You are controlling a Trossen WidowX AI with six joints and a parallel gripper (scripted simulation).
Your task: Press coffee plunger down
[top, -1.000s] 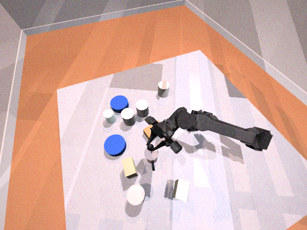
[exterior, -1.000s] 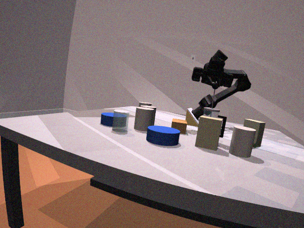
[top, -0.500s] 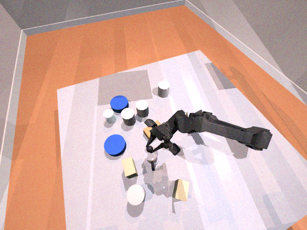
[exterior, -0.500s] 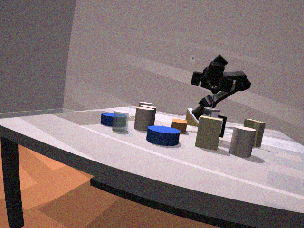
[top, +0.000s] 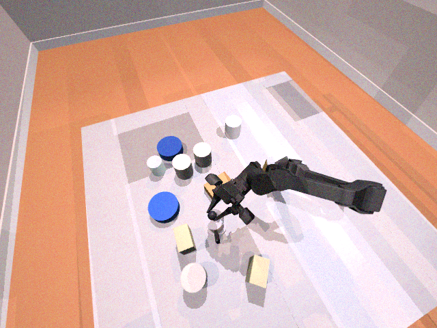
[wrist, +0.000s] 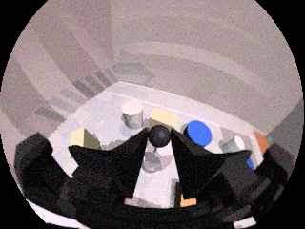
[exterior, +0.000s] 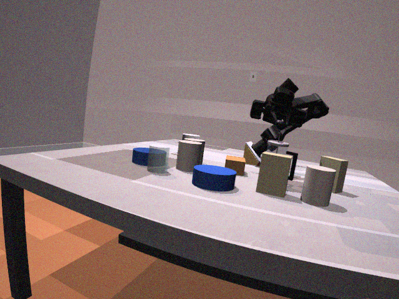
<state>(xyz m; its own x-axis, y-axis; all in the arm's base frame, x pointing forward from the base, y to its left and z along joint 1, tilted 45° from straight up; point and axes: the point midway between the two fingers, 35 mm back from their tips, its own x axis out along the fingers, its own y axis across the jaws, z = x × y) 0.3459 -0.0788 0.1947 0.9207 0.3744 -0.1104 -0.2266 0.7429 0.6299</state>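
The coffee press, a clear glass cylinder with a pale lid (top: 215, 225) (exterior: 277, 143) (wrist: 153, 164), stands upright on the table. Its black handle (top: 216, 237) (exterior: 292, 166) points away from the arm. The round black plunger knob (top: 212, 215) (wrist: 159, 136) is above the lid, with a short length of thin rod (exterior: 279, 137) showing between them. My gripper (top: 212, 214) (wrist: 159, 131) is shut on the knob, one fingertip on each side. In the exterior view the knob is hard to tell from the dark fingers, and a cream block hides much of the glass body.
Cream blocks (top: 184, 238) (top: 259, 270) and a pale cylinder (top: 193, 277) stand near the press. An orange block (exterior: 235, 164) is under the gripper's side. Blue discs (top: 163, 206) (top: 170, 147) and several more cylinders stand farther off.
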